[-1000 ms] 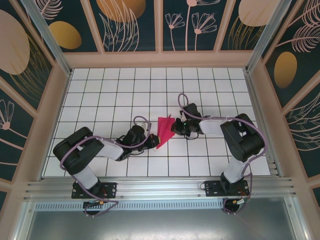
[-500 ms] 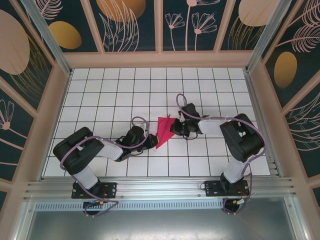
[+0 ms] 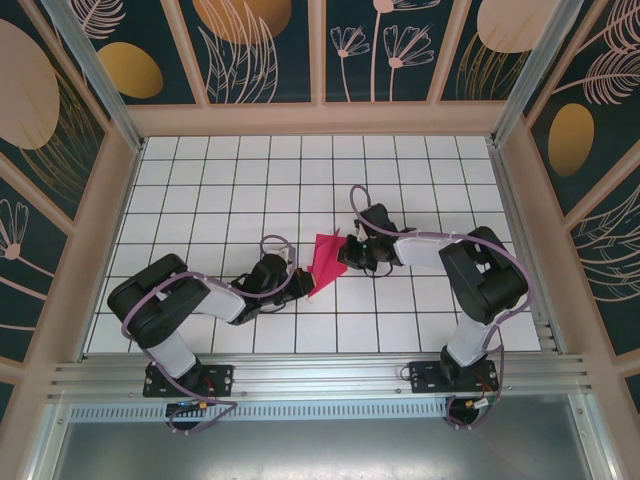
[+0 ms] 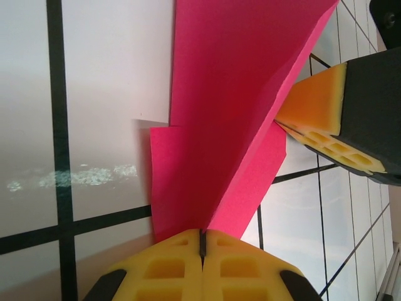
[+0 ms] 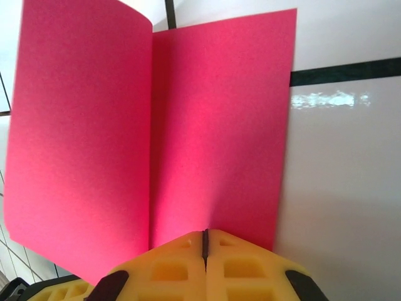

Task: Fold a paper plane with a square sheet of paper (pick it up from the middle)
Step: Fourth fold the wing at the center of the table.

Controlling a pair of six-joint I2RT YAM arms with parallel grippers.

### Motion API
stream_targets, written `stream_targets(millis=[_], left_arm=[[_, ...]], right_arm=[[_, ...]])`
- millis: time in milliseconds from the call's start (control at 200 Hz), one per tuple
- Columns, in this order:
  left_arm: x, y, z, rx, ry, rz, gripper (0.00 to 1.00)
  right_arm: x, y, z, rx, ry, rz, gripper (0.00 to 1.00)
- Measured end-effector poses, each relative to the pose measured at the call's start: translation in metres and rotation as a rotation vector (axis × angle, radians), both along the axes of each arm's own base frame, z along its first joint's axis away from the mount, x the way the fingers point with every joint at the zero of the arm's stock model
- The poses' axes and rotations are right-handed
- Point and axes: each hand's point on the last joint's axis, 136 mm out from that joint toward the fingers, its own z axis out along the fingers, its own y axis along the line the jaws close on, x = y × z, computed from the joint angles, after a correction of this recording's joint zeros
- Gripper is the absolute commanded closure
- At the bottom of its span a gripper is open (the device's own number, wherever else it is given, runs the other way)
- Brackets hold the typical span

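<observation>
The square sheet of paper (image 3: 324, 260) is a folded magenta-pink wedge, broad at its far end and pointed near-left, roughly a paper plane in outline. It is held just above the tiled table (image 3: 200, 190). My left gripper (image 3: 301, 284) is shut on the pointed end; in the left wrist view the yellow fingertips (image 4: 169, 263) meet on the paper (image 4: 232, 94) at the left gripper (image 4: 202, 235). My right gripper (image 3: 346, 252) is shut on the broad end; in the right wrist view the right gripper (image 5: 204, 235) pinches the paper to the right of the centre crease.
White grid tiles cover the table, with wooden walls (image 3: 320, 118) around it and a metal rail (image 3: 320, 375) at the near edge. The right gripper's yellow finger (image 4: 322, 119) stands close beside the paper in the left wrist view.
Both grippers and the paper between them have drifted slightly to the left. Both grips are unchanged.
</observation>
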Motion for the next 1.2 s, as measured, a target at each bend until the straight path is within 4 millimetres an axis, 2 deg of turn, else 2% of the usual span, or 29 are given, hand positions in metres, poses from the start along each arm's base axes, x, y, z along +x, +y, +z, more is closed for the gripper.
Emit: stream_targets(millis=[175,410,701,1201], left_arm=[[0.001,-0.001,0.0,-0.015,0.009,0.009,1.0],[0.001,-0.003,0.001,-0.035,0.013,-0.006,1.0],[0.003,-0.004,0.002,-0.074,0.032,-0.018,1.0],[0.003,-0.003,0.003,-0.158,0.047,-0.01,1.0]], right_arm=[[-0.001,0.005,0.005,0.014,-0.015,0.017,0.94],[-0.008,0.029,0.023,0.101,-0.061,0.1,0.94],[-0.007,0.037,0.031,0.146,-0.079,0.123,0.94],[0.003,0.048,0.017,0.151,-0.058,0.129,0.93]])
